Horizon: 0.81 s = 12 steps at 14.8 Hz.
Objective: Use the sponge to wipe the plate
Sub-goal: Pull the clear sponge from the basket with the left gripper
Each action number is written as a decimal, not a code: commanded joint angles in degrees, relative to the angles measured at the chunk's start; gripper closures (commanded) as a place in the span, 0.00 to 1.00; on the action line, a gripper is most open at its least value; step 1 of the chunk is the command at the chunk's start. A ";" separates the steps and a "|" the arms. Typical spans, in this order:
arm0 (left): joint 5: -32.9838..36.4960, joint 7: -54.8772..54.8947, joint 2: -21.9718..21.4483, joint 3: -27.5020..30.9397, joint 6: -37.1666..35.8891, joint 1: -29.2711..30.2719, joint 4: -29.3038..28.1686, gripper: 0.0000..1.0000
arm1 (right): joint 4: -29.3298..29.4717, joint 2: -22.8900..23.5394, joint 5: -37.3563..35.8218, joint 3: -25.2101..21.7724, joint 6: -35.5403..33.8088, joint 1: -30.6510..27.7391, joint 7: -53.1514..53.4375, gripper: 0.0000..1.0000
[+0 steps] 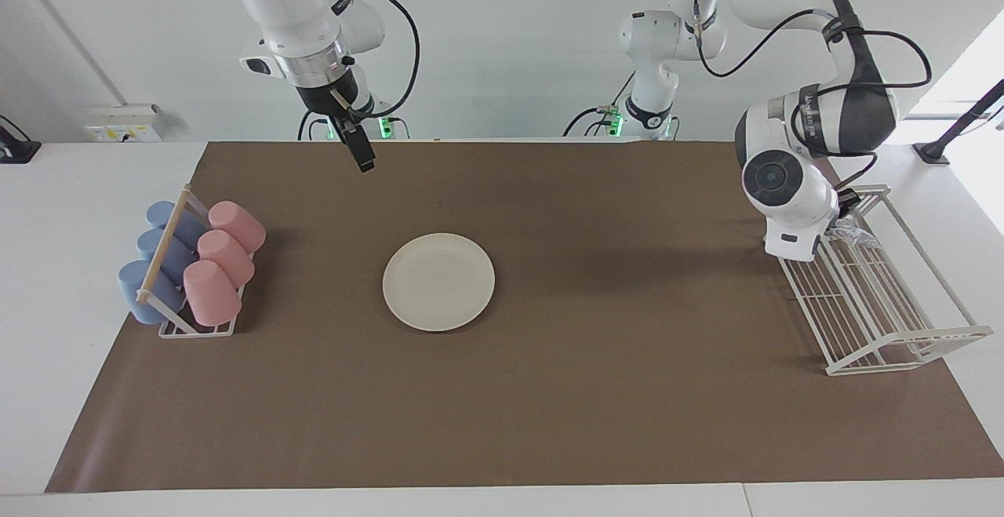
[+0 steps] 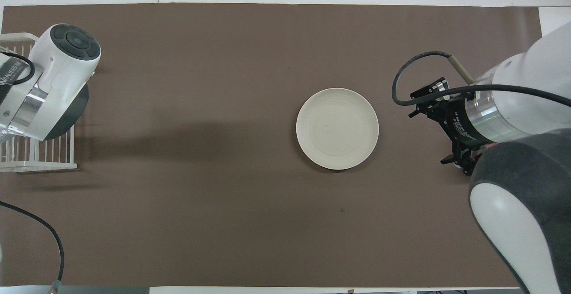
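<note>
At the wire rack, sponge in left jaws

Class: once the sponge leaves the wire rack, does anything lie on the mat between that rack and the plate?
Nothing visible does. The brown mat between the white wire rack and the plate is bare. The sponge sits in the rack at the left gripper.

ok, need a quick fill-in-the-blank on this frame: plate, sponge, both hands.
1. The plate lies bare on the brown ____.
2. The sponge is in the white wire ____.
3. The left hand is at the ____.
4. The right hand is up over the mat, touching ____.

Missing words: mat; rack; sponge; nothing
</note>
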 commanded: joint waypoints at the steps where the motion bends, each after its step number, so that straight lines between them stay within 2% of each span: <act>1: -8.12 0.14 -0.02 -0.13 -6.78 -0.23 8.35 1.00 | -1.69 -1.66 0.75 0.04 -0.57 0.05 6.40 0.00; 5: -21.99 0.05 -1.67 -0.22 -11.01 -0.06 13.54 1.00 | -1.77 -1.75 1.98 2.15 0.48 1.01 17.82 0.00; 8: -38.23 0.05 -5.37 0.57 -10.76 2.92 13.64 1.00 | -1.95 -1.83 1.98 2.15 0.58 2.16 21.09 0.00; 10: -48.26 0.23 -6.08 0.57 -10.49 4.95 13.47 1.00 | -4.40 -3.23 1.98 2.23 0.93 2.33 21.18 0.00; 12: -57.32 0.67 -6.87 0.48 -10.58 6.97 11.98 1.00 | -4.32 -3.24 1.98 2.50 2.24 3.99 21.27 0.00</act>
